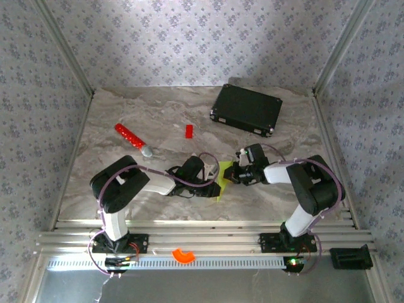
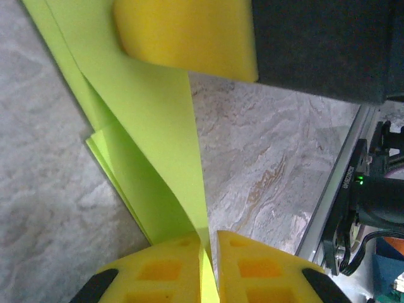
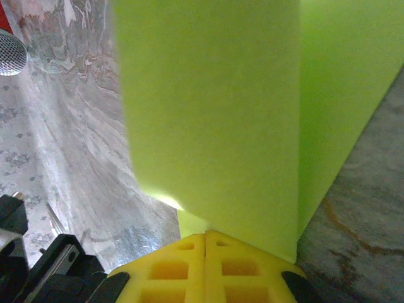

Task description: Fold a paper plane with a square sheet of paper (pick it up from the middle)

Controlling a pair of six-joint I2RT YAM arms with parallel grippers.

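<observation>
The sheet of paper [image 1: 219, 187] is seen just above the marble-patterned table [image 1: 158, 110], near its front middle, held up between the two hands. In the left wrist view it is shown already folded, with several lime layers [image 2: 158, 158] fanning apart along a long crease.

The right hand [image 3: 205, 238] is closed tight on the paper: its yellow fingers [image 3: 246, 271] are pressed together with no gap, and a broad flap is seen rising straight from their seam. In the left wrist view one of its pads [image 2: 183, 35] is laid flat against the upper part of the sheet.

The left hand [image 2: 209, 243] is set narrow, with the lower edge of the paper passing between its fingertips [image 2: 158, 271]. A thin slit is left beside the paper, so it cannot be told whether the sheet is pinched there or only enclosed.

Farther back, a black case [image 1: 246, 108] is laid near the far right corner, a small red block [image 1: 189, 130] left of it, and a red stick [image 1: 128, 135] with a silver tip farther left. An orange ring piece [image 1: 184, 255] is seen on the front rail between the arm bases
</observation>
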